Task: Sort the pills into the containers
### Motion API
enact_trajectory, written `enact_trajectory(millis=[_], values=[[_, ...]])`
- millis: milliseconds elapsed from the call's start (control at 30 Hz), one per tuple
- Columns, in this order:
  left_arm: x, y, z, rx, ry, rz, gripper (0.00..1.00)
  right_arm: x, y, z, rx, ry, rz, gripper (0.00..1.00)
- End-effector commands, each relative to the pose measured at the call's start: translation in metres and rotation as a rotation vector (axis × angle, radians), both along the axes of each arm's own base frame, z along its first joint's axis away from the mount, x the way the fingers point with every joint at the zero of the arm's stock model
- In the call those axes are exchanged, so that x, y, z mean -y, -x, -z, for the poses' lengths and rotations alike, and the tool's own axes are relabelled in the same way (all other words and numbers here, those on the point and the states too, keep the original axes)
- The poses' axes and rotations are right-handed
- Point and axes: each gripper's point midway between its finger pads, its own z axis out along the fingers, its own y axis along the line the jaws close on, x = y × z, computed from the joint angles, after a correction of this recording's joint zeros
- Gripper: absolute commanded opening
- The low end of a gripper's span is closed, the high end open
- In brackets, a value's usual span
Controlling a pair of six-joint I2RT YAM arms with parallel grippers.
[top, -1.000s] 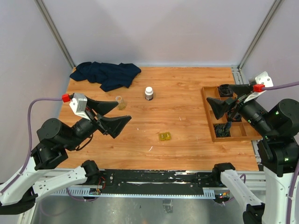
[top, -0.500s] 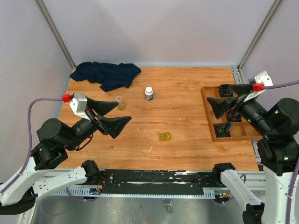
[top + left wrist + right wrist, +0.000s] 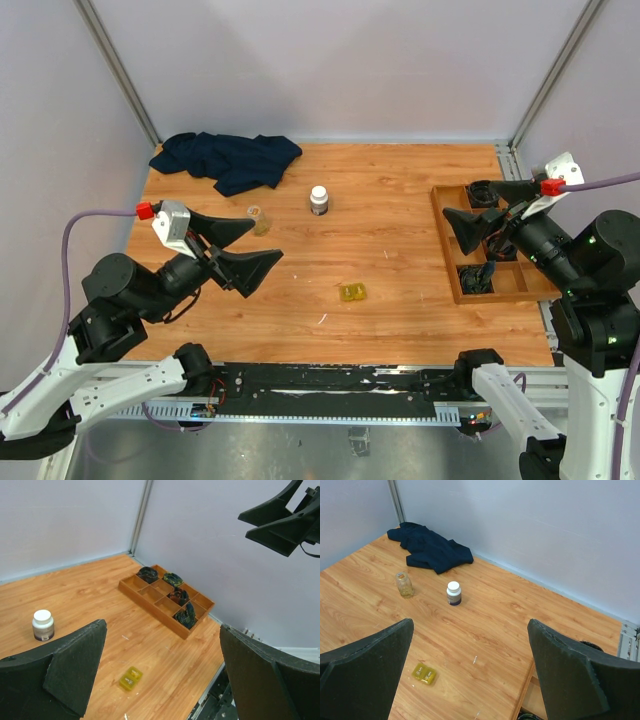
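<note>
A flat translucent yellow case (image 3: 352,292) lies on the wooden table near the front middle; it also shows in the left wrist view (image 3: 131,678) and the right wrist view (image 3: 425,674). A small amber vial (image 3: 258,219) stands at the left, also in the right wrist view (image 3: 404,584). No loose pills show. My left gripper (image 3: 248,250) is open and empty, raised above the table's left side. My right gripper (image 3: 480,208) is open and empty, raised over the wooden tray.
A white-capped bottle (image 3: 319,200) stands mid-table at the back. A dark blue cloth (image 3: 228,160) lies at the back left. A brown wooden compartment tray (image 3: 449,268) with dark items sits at the right edge. Grey walls enclose the table.
</note>
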Motion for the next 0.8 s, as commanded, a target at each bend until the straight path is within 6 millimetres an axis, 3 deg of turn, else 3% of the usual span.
enact_trajectory(millis=[0,767], values=[[-0.0003,0.0040,-0.0049,0.027,0.010,0.016,0.99,0.0071,0.0011,-0.0014,0.014,0.011,0.035,0.98],[-0.0006,0.0045,-0.0040,0.028,0.005,0.018,0.99,0.0100,0.0013,-0.0028,0.019,0.010,0.052,0.98]])
